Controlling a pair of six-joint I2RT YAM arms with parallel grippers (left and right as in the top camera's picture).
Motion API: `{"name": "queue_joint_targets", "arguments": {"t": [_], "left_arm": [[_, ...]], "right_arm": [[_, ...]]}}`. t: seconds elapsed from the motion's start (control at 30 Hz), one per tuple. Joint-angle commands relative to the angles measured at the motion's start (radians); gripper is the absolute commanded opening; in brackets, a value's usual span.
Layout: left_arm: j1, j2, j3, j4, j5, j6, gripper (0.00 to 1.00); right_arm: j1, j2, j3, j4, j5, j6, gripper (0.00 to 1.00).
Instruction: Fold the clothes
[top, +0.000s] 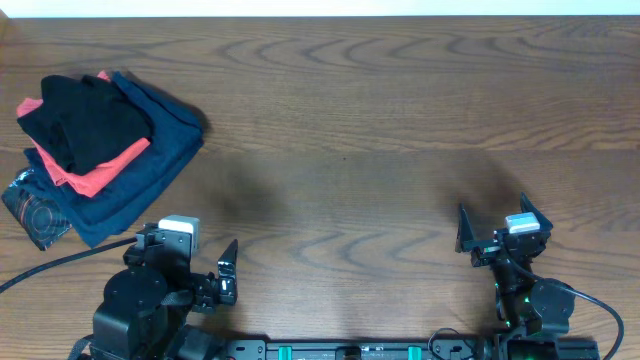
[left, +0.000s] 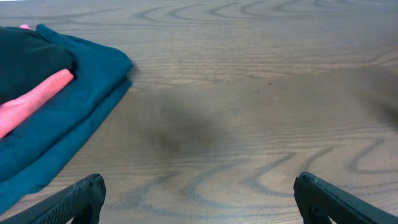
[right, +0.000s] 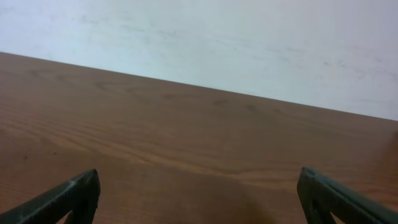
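Note:
A black folded garment (top: 85, 120) lies on top of a stack at the far left of the table; no logo or lettering shows on it. Under it are a coral-red folded garment (top: 95, 178) and a navy-blue folded garment (top: 150, 160). The left wrist view shows the black one (left: 31, 56), the coral-red one (left: 37, 96) and the navy one (left: 81, 112) at its left edge. My left gripper (top: 188, 247) (left: 199, 193) is open and empty, in front of and right of the stack. My right gripper (top: 497, 222) (right: 199, 193) is open and empty at the front right.
A dark piece with a grey printed pattern (top: 35, 210) sticks out under the stack's front left corner. The wooden table (top: 380, 120) runs to a pale wall (right: 217, 43) at the back. A black cable (top: 50, 262) trails left from my left arm.

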Motion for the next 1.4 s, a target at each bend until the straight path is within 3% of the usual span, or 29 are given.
{"name": "queue_joint_targets", "arguments": {"t": [0.0, 1.07, 1.37], "left_arm": [[0.0, -0.003, 0.001, 0.001, -0.012, 0.002, 0.98], [0.0, -0.004, 0.0, 0.001, -0.012, 0.002, 0.98], [0.119, -0.178, -0.183, 0.064, -0.022, 0.018, 0.98]], "right_arm": [[0.007, 0.001, -0.008, -0.001, -0.005, -0.01, 0.99], [0.007, 0.001, -0.008, -0.001, -0.005, -0.01, 0.99], [0.007, 0.001, -0.008, -0.001, -0.005, -0.01, 0.99]]}}
